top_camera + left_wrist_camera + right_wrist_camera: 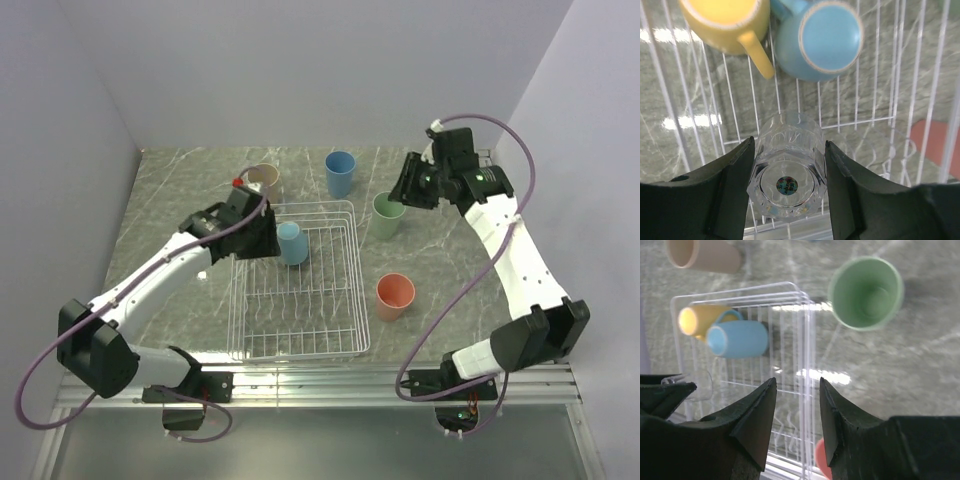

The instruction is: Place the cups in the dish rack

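The dish rack sits mid-table on a grey, marble-veined top, with 2 mugs in its far-left corner: a light-blue mug and a yellow mug touching it. 4 cups stand outside on the bare surface: a beige cup just past the rack's far-left corner, a blue cup beyond it, and a green cup and a salmon cup to its right. Plain pale walls close 3 sides. Over the rack's far-left part, the left gripper pinches a clear cup, 1 finger against each side. The right gripper hovers near the green cup, jaws spread, holding nothing.
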Controlling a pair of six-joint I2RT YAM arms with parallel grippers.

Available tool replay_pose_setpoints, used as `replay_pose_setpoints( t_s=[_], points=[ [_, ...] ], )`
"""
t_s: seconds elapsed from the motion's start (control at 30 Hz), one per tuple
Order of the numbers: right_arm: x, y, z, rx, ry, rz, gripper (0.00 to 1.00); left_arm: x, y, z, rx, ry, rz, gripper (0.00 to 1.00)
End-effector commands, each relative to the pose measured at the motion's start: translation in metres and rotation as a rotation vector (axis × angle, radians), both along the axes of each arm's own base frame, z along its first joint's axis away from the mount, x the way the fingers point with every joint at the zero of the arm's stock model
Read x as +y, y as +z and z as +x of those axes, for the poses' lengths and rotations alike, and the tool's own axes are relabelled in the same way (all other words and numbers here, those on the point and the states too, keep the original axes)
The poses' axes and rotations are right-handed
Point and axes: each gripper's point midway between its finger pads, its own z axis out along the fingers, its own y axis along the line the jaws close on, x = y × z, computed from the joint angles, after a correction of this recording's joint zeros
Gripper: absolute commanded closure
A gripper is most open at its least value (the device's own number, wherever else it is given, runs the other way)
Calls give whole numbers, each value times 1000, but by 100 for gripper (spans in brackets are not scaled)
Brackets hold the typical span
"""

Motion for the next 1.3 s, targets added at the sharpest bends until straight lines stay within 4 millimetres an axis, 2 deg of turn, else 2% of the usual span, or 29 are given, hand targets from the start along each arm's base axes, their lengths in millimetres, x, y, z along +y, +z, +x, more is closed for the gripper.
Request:
replay_pose_setpoints(
  t_s=[0.0, 0.03, 0.1, 0.3, 0.43, 0.83, 0.87, 0.9, 0.93, 0.97, 1.07, 1.1, 1.17, 1.27],
  points=[
    [-18, 0, -14, -27, -7, -17, 53, -3, -15, 6, -34, 51, 32, 100],
    [-18, -1, -16, -25, -6, -9, 53, -4, -24, 3, -20, 50, 37, 100],
    [-15, -9, -21, -6, -4, 16, 54, -4, -29, 5, -18, 77, 33, 100],
    [-12, -13, -28, 7, 15, 36, 54, 10, -47, 12, -26, 143, 126, 100],
    [-9, -13, -30, 19, 23, 52, 54, 13, -74, 6, 17, 144, 152, 100],
    [-4, -20, -43, 48, 42, 67, 55, 23, -97, 4, -6, 181, 215, 98],
    [-5, -20, -43, 46, 39, 67, 55, 23, -98, 4, -6, 184, 217, 94],
    [-6, -21, -44, 46, 36, 63, 55, 23, -99, 3, -2, 182, 220, 79],
    [-7, -22, -45, 49, 36, 57, 55, 24, -99, 2, -3, 186, 225, 72],
    [-7, -23, -45, 50, 36, 55, 55, 24, -99, 2, -3, 183, 221, 56],
    [-8, -27, -46, 55, 35, 53, 54, 24, -98, 1, -5, 180, 216, 43],
    [-7, -29, -47, 58, 37, 52, 54, 24, -98, 0, -5, 177, 216, 34],
    [-8, -30, -46, 57, 36, 49, 54, 26, -94, -1, -12, 183, 216, 25],
    [-9, -31, -45, 57, 33, 46, 54, 28, -89, -2, -22, 188, 214, 1]
  ],
)
